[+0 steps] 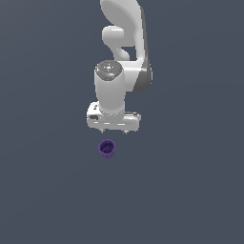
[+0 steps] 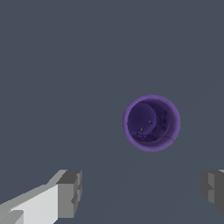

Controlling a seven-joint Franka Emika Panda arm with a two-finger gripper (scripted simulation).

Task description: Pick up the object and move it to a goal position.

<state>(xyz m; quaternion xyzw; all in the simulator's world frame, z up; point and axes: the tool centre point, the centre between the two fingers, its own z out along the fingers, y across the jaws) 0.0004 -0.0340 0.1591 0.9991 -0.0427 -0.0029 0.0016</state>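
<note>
The object (image 1: 107,148) is a small purple cup standing upright on the dark grey floor, just ahead of the white arm in the exterior view. The wrist view looks straight down into its open mouth (image 2: 151,123). My gripper (image 1: 114,132) hangs above the floor, a short way behind the cup and apart from it. Its two grey fingertips (image 2: 70,194) are spread wide with nothing between them, and the gripper (image 2: 142,190) is open. The cup lies beyond the gap, not between the fingers.
The plain dark grey floor (image 1: 190,190) stretches all around. The white arm (image 1: 121,57) rises behind the cup in the exterior view.
</note>
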